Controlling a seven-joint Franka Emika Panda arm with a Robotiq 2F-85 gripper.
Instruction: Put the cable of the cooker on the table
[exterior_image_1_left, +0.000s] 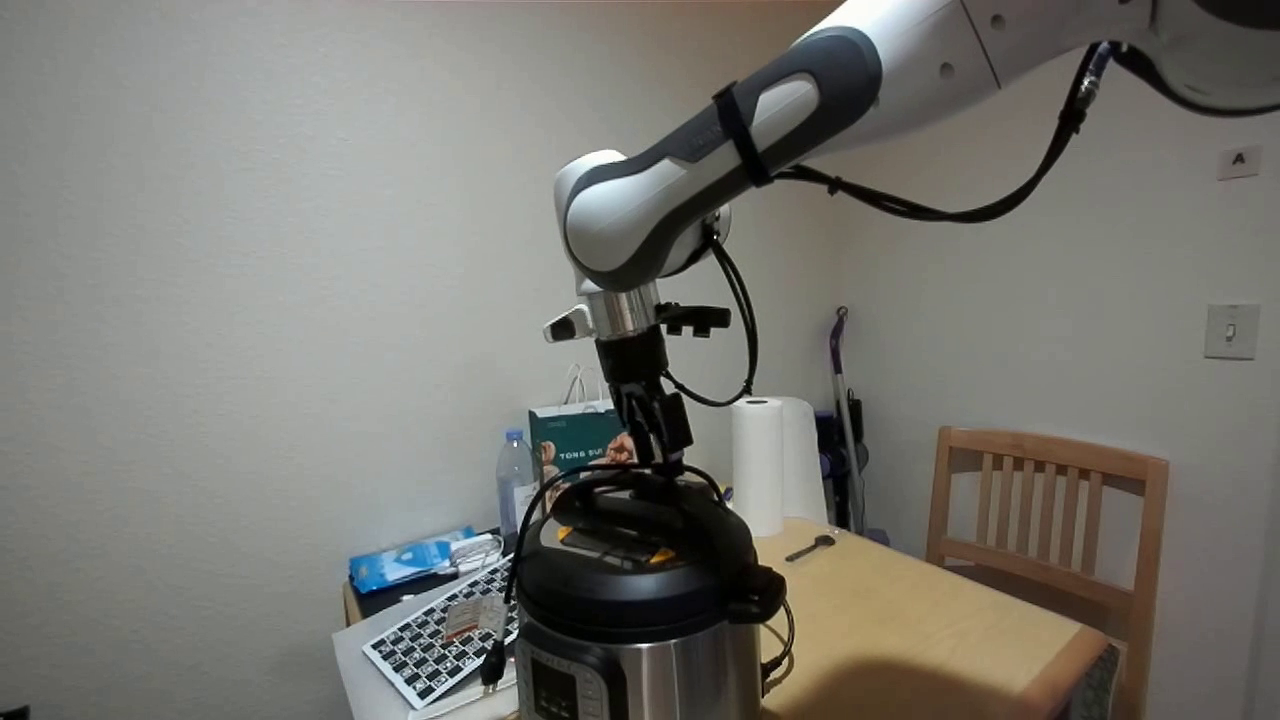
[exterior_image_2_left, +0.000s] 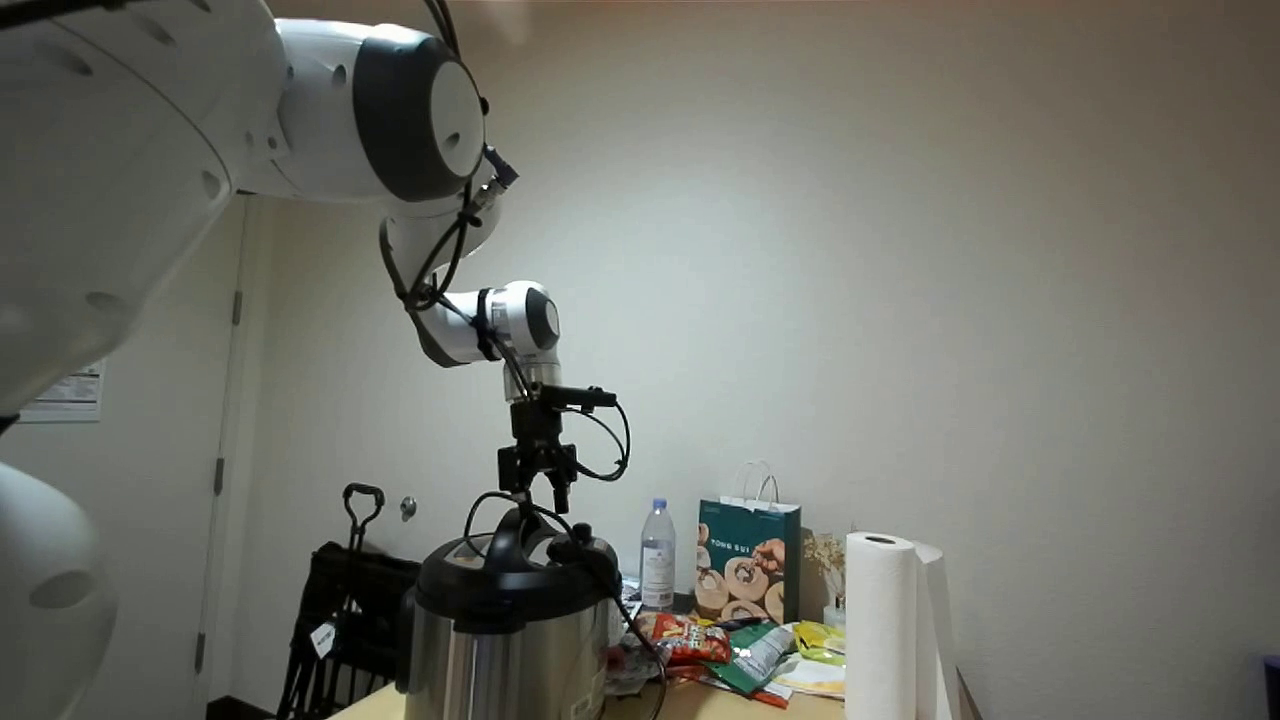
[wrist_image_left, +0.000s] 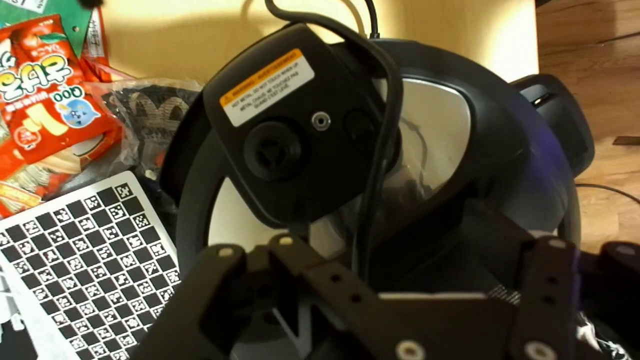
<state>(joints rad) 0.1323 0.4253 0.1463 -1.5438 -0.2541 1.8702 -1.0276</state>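
Note:
The cooker (exterior_image_1_left: 690, 665) stands on the tan wooden table (exterior_image_1_left: 890, 600) with its black lid on. It also shows in an exterior view (exterior_image_2_left: 505, 655) and in the wrist view (wrist_image_left: 505, 130). The black cable (exterior_image_1_left: 535, 500) lies in a loop over the lid and its handle. Its plug (exterior_image_1_left: 492, 665) hangs beside the control panel. The cable also crosses the lid in the wrist view (wrist_image_left: 392, 100). My gripper (exterior_image_2_left: 543, 498) points down just above the lid handle. Its fingers are apart in the wrist view (wrist_image_left: 382, 225), with the cable passing between them. The fingertips are partly hidden in shadow.
A checkered board (exterior_image_1_left: 440, 635), a blue packet (exterior_image_1_left: 410, 560) and a bottle (exterior_image_1_left: 516, 480) are on the table beside the cooker. Snack bags (exterior_image_2_left: 740, 650), a green paper bag (exterior_image_2_left: 750, 560) and a paper towel roll (exterior_image_2_left: 880, 630) stand behind. A spoon (exterior_image_1_left: 810, 547) lies near the roll.

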